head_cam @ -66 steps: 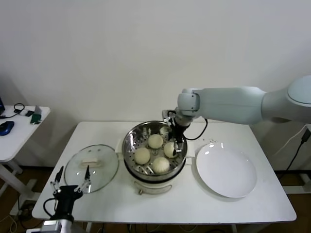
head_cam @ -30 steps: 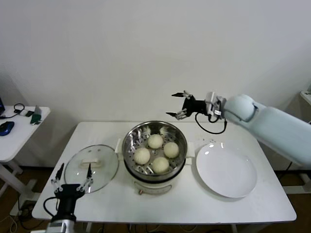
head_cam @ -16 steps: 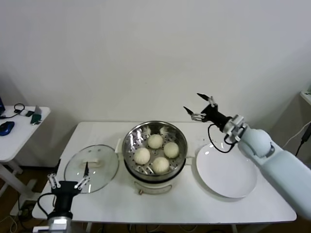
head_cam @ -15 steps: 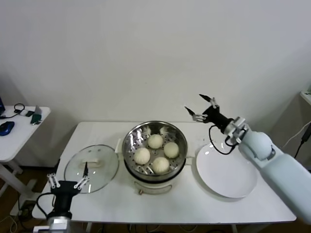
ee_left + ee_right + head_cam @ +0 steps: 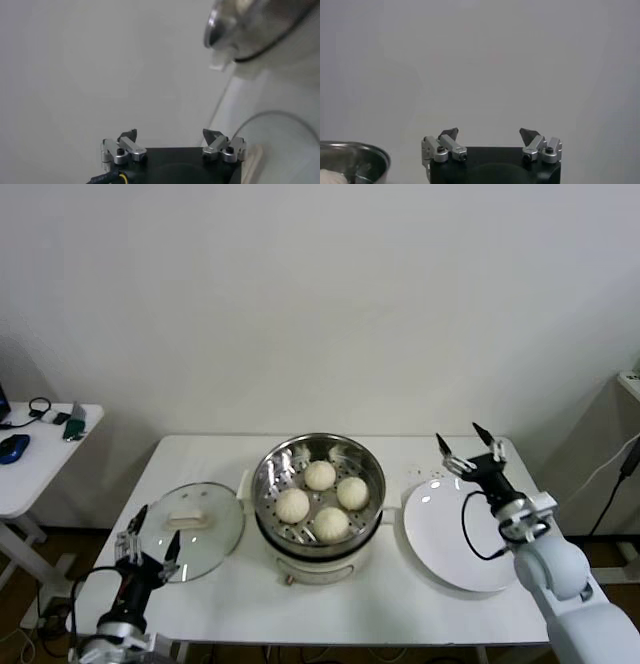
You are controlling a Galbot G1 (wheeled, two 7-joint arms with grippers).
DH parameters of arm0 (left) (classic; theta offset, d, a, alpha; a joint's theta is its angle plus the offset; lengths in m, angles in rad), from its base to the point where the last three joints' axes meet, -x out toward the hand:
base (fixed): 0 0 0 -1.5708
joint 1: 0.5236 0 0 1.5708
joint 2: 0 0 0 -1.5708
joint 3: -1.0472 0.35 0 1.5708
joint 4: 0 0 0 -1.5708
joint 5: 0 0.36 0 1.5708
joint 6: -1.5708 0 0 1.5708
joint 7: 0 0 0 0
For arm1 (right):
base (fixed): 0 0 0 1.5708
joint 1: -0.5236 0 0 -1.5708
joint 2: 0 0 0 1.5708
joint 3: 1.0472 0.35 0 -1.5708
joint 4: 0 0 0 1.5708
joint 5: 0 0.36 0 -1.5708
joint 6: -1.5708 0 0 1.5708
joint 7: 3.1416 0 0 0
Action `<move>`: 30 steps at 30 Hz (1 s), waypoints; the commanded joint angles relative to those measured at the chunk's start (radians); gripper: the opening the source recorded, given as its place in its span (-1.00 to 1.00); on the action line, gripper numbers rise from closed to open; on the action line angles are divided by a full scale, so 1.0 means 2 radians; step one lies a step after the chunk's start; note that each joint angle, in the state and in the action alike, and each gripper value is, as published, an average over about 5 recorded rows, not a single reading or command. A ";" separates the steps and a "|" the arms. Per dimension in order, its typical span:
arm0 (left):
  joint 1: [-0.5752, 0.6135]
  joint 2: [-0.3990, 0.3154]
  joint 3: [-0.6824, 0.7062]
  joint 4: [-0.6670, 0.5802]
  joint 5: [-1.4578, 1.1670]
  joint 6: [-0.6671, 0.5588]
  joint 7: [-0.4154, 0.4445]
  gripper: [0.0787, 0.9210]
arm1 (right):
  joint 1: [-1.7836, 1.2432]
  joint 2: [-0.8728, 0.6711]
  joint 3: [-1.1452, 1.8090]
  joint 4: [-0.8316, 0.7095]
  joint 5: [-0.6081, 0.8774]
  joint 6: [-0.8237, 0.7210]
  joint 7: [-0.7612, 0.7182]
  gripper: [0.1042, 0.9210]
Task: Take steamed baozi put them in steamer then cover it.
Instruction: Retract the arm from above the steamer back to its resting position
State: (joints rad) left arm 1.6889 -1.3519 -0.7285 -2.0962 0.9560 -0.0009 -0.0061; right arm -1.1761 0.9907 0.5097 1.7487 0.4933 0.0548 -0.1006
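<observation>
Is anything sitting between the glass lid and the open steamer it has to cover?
Nothing visible does. The cover lies flat on the table just left of the steamer, whose top is open with four baozi inside. The left tool is at the cover's near edge.

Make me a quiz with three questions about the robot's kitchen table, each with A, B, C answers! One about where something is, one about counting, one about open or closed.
1. Where is the cover?
A. on the steamer
B. flat on the table, on the steamer's left
C. on the plate

2. How many steamed baozi sit in the steamer?
A. two
B. three
C. four

3. How is the right gripper?
A. open, holding nothing
B. shut on a baozi
C. shut on the cover

Answers:
1 B, the glass cover lies beside the steamer, near the left gripper.
2 C, four buns show on the basket floor.
3 A, its fingers are spread above the plate with nothing between them.
</observation>
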 commanded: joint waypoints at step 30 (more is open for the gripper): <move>-0.235 0.008 0.054 0.340 0.245 0.011 -0.066 0.77 | -0.111 0.086 0.114 -0.016 -0.067 0.016 -0.004 0.76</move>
State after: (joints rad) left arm 1.3204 -1.3383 -0.6295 -1.5728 1.4035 0.0231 -0.1104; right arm -1.3834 1.1487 0.7245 1.7212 0.3834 0.0828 -0.1047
